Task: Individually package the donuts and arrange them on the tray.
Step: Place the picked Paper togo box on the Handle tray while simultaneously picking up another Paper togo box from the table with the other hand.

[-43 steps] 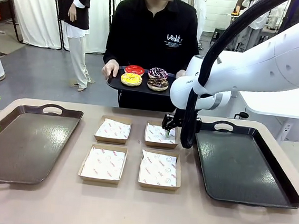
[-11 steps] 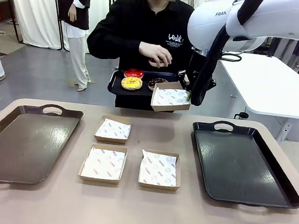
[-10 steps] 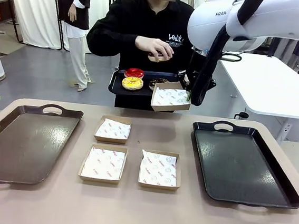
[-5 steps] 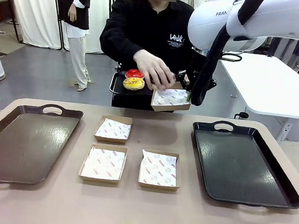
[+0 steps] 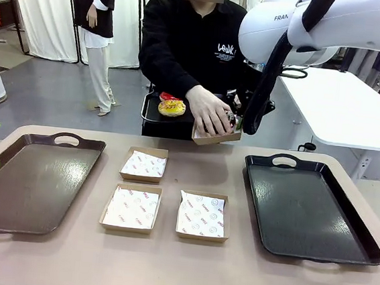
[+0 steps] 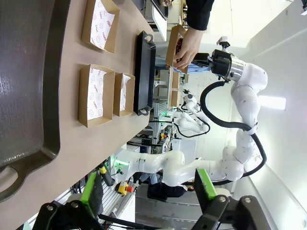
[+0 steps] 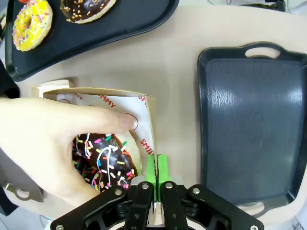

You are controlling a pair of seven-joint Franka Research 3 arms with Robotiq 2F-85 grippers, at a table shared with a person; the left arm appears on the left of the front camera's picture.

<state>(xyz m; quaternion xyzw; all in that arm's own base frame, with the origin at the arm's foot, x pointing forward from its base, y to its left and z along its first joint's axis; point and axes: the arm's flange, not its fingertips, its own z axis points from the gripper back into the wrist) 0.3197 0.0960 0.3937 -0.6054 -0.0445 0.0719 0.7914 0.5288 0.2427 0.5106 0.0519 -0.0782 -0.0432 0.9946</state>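
Right pincer: my right pincer (image 7: pixel 157 160) is clenched on the side wall of a paper-lined box (image 7: pixel 96 92), its green pads pinched close together with the cardboard edge between them.
Box position: I see it held up off the counter (image 5: pixel 164 268), at the far side in front of the person, slightly tilted.
Sprinkled dark donut: the sprinkled dark donut (image 7: pixel 108 163) lies inside the held box, on the paper.
Person's hand: a hand (image 7: pixel 53 143) reaches into the box, fingers over the donut and touching it.
Other donuts: the yellow donut (image 7: pixel 31 18) and the chocolate donut (image 7: pixel 88 7) sit on the small tray (image 7: pixel 120 28) the person holds. From the front I make out the red donut (image 5: pixel 167 96) just behind the yellow one.
Left pincer: my left pincer (image 6: pixel 147 187) is released, fingers spread wide, nothing between them, off to the side above the counter edge.
Counter: three boxes (image 5: pixel 131 207) lie in the middle, each lined with paper.
Big trays: the left tray (image 5: pixel 31 181) and the right tray (image 5: pixel 308 208) flank the boxes, both bare.
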